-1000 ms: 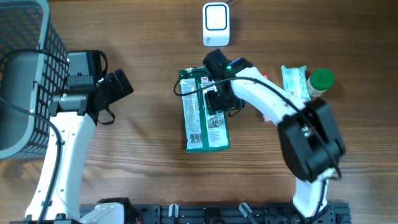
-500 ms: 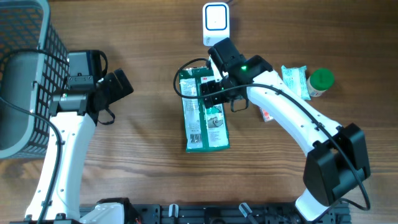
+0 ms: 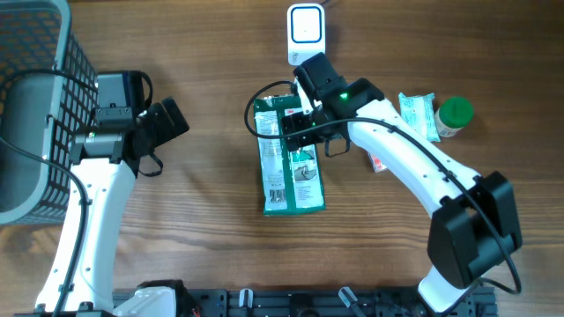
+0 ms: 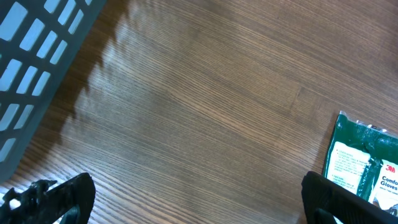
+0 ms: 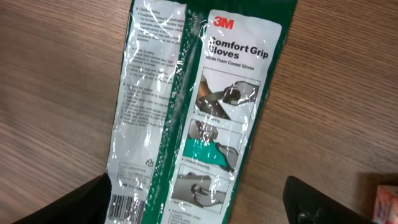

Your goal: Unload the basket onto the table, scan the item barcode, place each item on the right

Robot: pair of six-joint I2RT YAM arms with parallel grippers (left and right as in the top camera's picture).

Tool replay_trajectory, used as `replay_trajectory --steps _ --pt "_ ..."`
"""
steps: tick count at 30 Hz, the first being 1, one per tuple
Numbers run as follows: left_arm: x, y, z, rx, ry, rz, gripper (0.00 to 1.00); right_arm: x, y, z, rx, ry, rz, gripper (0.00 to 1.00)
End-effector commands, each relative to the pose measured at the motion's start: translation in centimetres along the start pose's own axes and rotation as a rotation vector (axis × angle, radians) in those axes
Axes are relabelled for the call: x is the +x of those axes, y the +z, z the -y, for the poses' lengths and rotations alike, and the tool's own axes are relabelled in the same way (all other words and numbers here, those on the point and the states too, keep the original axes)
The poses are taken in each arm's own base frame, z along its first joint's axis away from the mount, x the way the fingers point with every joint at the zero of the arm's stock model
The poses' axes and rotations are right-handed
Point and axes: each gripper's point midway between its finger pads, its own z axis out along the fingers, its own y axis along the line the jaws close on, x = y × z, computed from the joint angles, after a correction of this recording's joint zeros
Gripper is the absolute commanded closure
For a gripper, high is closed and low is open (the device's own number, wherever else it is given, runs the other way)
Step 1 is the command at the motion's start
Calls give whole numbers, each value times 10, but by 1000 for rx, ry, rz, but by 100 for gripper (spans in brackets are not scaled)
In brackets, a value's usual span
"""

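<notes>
From overhead, the glove packet lies flat in the middle of the table. Its long axis runs away from the robot, a touch tilted, towards the white scanner just past its far end. The right gripper hangs over that far end. The left gripper sits well apart to the side, beside the grey basket, so the right arm is plainly the nearer one. A green-capped bottle and a small pale pack wait off to the right.

Over to the left wrist: the left gripper is spread wide with only bare wood between its fingers. The packet just pokes in at the right edge of the picture and the basket at the left.

Now the right wrist, and here's the one that matters. The right gripper has its fingers spread wide, though narrower than the packet, and it grips nothing. The packet lies on the wood, printed side up, its length running straight out ahead of the fingers. A barcode shows at the near end of the pale panel, close to the finger on the picture's left.

My read: the grab comes across the packet's narrow width, then a short carry to the scanner, and the barcode will need turning to face it.
</notes>
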Motion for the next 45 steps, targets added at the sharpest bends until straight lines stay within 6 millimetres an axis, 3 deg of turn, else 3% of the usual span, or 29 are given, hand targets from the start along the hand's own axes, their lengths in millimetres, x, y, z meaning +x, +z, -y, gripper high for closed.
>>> replay_trajectory --steps 1,8,17,22,24,29,37,45 --pt "-3 0 -2 -8 7 9 0 7 26 5 15 25 -52 11" --pt "-3 0 -2 -9 7 9 0 25 71 6 -4 40 -163 11" --pt "-3 0 -2 -9 7 9 0 51 106 17 26 71 -281 14" --pt "-3 0 -2 -8 7 9 0 53 106 17 29 84 -287 21" --pt "-3 0 -2 -8 7 9 0 53 106 17 30 84 -288 31" --pt "-3 0 -2 -9 6 9 0 54 106 17 30 81 -290 43" --pt "-3 0 -2 -8 7 9 0 54 106 17 30 82 -291 35" --pt "-3 0 -2 -8 6 9 0 54 106 17 30 81 -291 32"
